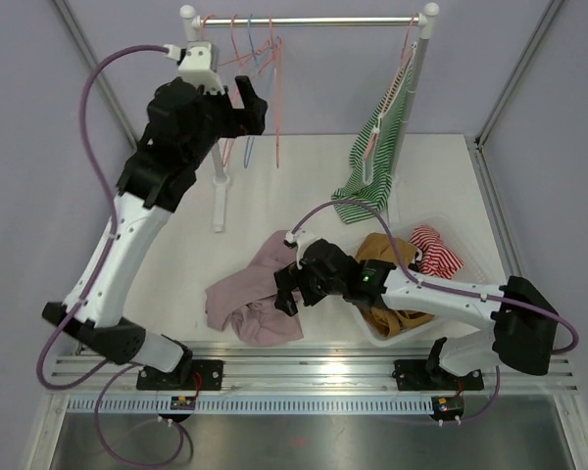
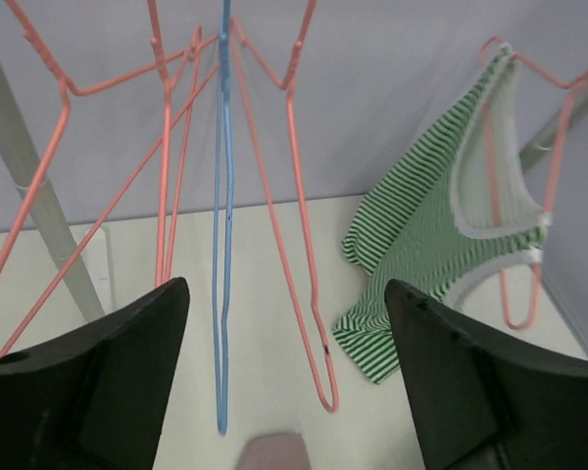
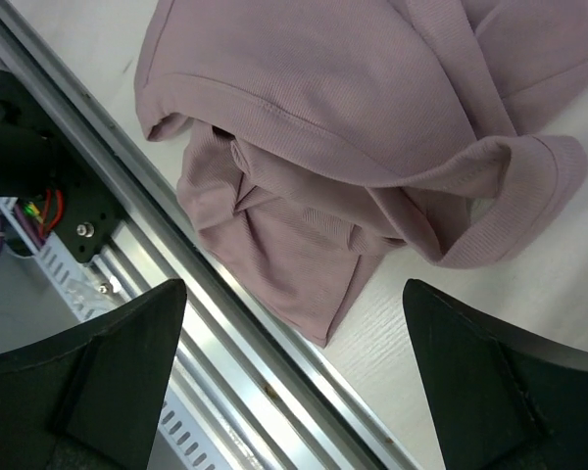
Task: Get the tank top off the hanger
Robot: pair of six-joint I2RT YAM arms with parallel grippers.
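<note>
Tabletop [image 1: 304, 186] holds mauve tank top [image 1: 237, 294] beneath right gripper [image 1: 286, 292]

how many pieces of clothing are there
4: green striped tank top hanging at the rail's right end, mauve garment loose on the table, mustard garment and red striped garment in the bin. More may lie hidden underneath.

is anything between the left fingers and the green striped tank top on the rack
Yes, a bunch of empty hangers hangs on the rail just ahead of the open left fingers, between them and the green striped tank top at the rail's right end. Nothing else visible blocks it.
</note>
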